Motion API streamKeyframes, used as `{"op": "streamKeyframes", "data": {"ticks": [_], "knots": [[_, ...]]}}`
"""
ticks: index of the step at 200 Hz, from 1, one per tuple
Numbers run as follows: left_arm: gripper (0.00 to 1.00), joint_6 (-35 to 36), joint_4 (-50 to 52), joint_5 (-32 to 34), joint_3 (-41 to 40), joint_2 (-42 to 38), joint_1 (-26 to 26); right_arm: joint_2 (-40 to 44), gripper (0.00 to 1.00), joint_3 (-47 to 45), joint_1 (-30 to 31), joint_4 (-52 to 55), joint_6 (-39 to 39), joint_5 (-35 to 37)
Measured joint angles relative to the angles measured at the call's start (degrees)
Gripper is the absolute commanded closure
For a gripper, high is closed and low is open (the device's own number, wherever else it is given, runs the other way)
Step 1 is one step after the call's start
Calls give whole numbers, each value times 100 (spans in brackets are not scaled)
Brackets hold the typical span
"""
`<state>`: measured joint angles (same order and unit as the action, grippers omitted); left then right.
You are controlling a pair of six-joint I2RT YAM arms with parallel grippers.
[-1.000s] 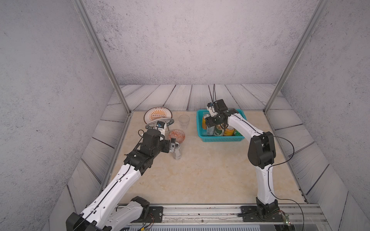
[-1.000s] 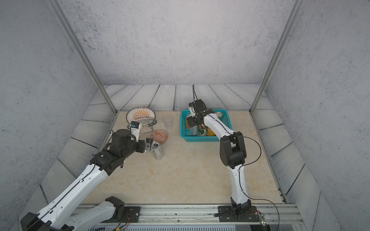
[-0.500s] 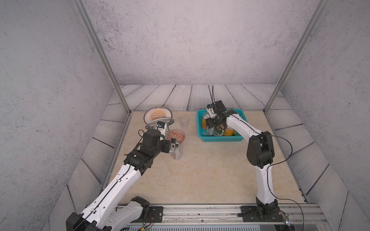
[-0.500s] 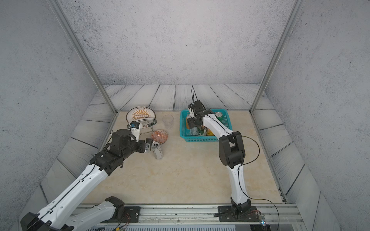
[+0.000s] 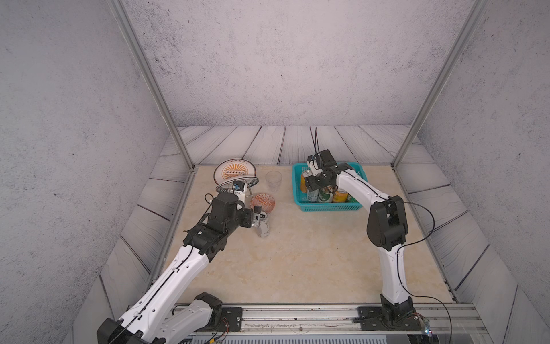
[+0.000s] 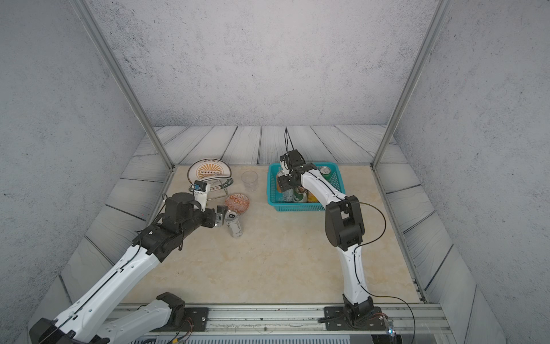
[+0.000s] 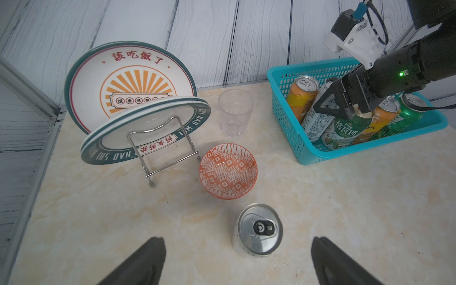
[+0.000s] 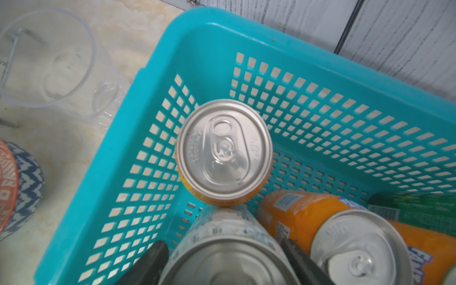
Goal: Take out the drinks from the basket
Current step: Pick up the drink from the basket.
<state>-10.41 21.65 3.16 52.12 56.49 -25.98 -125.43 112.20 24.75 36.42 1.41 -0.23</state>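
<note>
The teal basket (image 5: 327, 207) (image 6: 297, 207) (image 8: 118, 153) stands at the back right and holds several drinks. An orange can (image 8: 223, 148) is upright in its corner. Other orange cans (image 8: 296, 209) and green ones (image 7: 409, 116) lie tilted beside a green-and-cream can (image 7: 345, 133). My right gripper (image 5: 315, 186) (image 8: 224, 264) reaches into the basket, its fingers (image 8: 150, 264) pressed on both sides of a pale white can (image 8: 222, 246) near its top. A slim white can (image 5: 263, 227) (image 7: 257, 229) stands on the table. My left gripper (image 6: 223, 217) (image 7: 237, 259) is open above and to the left of it, not touching.
Two plates on a wire rack (image 7: 145, 128) stand at the back left. A clear plastic cup (image 7: 235, 112) sits between the rack and the basket. An orange patterned bowl (image 7: 228, 171) lies just beyond the white can on the table.
My right gripper has shifted slightly inside the basket. The left arm and the white can on the table have not moved.
</note>
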Motion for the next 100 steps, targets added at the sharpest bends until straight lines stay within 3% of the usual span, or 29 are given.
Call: {"op": "streamKeyframes", "data": {"ticks": [19,49,100], "knots": [[1,0,0,0,0,-2,0,0,24,0,0,0,0,2],[1,0,-2,-2,0,2,0,0,36,0,0,22,-17,35],[1,0,2,-4,0,13,0,11,42,0,0,42,-37,42]]}}
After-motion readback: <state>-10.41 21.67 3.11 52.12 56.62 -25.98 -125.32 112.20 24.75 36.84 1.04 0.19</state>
